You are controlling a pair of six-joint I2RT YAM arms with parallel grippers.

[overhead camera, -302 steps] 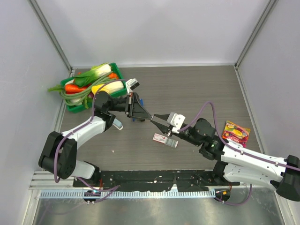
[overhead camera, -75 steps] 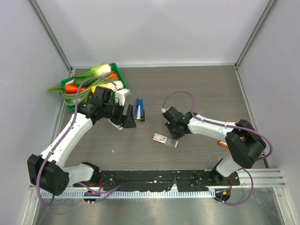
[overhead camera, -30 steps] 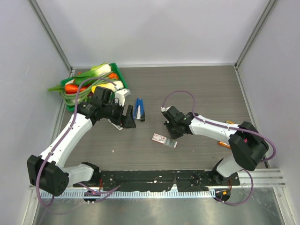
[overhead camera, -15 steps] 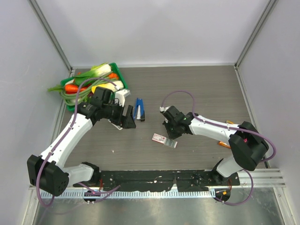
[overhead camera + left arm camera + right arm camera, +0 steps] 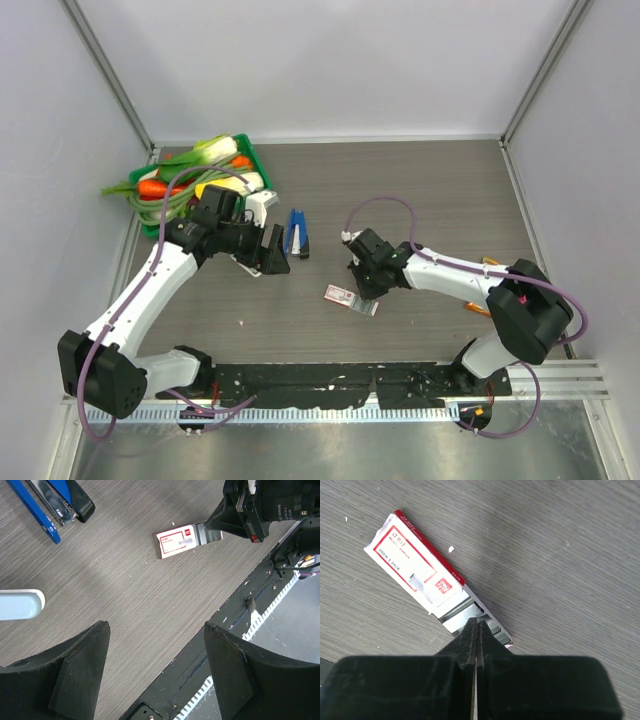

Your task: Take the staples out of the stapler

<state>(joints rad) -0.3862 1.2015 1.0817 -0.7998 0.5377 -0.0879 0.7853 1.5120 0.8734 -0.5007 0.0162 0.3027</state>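
The dark-blue stapler (image 5: 296,233) lies swung open on the table, its blue lid and silver-black inner rail (image 5: 55,507) splayed apart. My left gripper (image 5: 272,252) hovers just left of it, open and empty (image 5: 156,630). My right gripper (image 5: 362,292) is shut, its tips (image 5: 475,622) pointing into the pulled-out tray of a small red-and-white staple box (image 5: 415,572) (image 5: 348,298) (image 5: 180,539). Silver staple strips (image 5: 465,614) lie in that tray. Whether anything thin is pinched between the shut tips does not show.
A green basket of vegetables (image 5: 205,180) stands at the back left. A pale teal rounded block (image 5: 19,604) lies by my left gripper. The black rail (image 5: 320,380) (image 5: 235,615) runs along the table's near edge.
Ten seconds ago both grippers met in the air in front of the stapler; it already lay on the table. In the last second my right gripper crept slightly toward the staple box. The left arm stayed still.
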